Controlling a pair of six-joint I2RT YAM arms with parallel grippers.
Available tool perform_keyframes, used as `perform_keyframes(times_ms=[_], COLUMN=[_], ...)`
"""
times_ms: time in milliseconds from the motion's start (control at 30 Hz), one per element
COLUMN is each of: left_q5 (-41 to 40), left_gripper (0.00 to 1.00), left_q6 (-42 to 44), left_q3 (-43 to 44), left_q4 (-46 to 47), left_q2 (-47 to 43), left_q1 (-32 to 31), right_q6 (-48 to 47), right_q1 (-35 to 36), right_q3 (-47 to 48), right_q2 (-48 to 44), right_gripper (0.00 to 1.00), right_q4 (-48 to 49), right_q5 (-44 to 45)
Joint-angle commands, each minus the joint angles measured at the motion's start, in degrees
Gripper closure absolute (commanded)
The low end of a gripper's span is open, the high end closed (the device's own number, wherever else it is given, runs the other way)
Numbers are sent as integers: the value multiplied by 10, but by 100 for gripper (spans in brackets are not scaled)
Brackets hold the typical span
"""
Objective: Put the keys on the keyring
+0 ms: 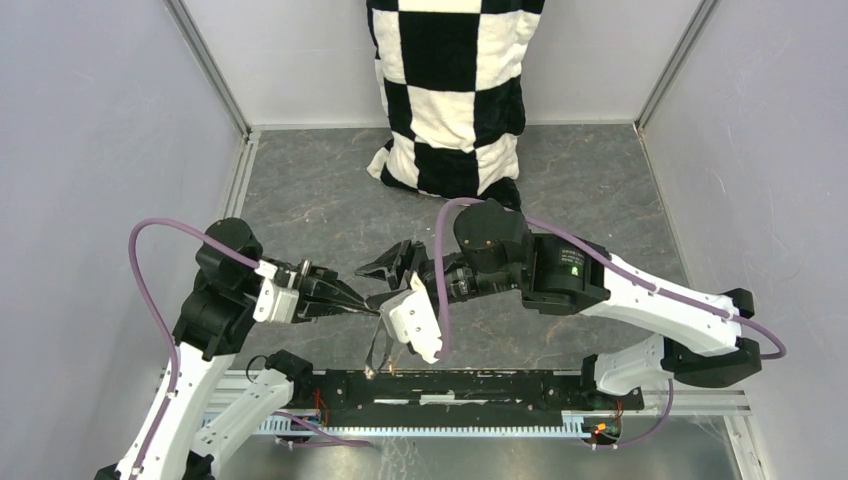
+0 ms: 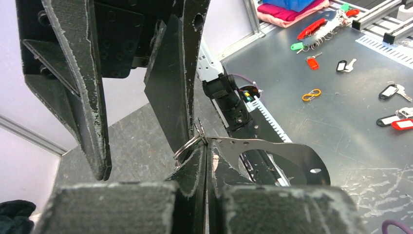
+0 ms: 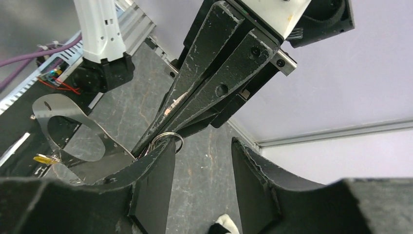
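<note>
Centrally, keyring (image 2: 272, 151) hangs mid-air between arms: flat grey strap loop, silver ring (image 2: 187, 146) at end. Shut left gripper (image 2: 205, 146) pinches strap. Half-open right gripper (image 3: 202, 146) holds nothing, finger touching ring. Tiny yellow object (image 3: 45, 158) beside strap, unidentifiable.

Black-and-white checkered cloth (image 1: 452, 90), seemingly yellow key (image 3: 44, 159)

Spotting grey strap keyring (image 2: 272, 146) aloft, loop down. Catching thin silver ring (image 3: 168, 137) at its top, yellow key (image 3: 45, 158) dangling low.
</note>
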Motion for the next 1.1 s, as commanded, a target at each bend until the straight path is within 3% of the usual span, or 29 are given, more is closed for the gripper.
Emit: perform_keyframes(times_ms=[0,800,1067], left_q5=[32,20,22], left_gripper=[98,98,98], left_q6=[40,61,62], left_q3=[20,24,24], left_q4=[-1,-16,-15], left_q2=[-4,-10,-9], left_q1=[-2,-2,-2], right_q6=[2,50,41], right_q1=[-18,-60,-77], right_q3=[38,86,129], right_q2=[19,44,56], right_gripper=[47,47,44], right_q4=[-47,-50,-95], right_q5=[-63,-141,-161])
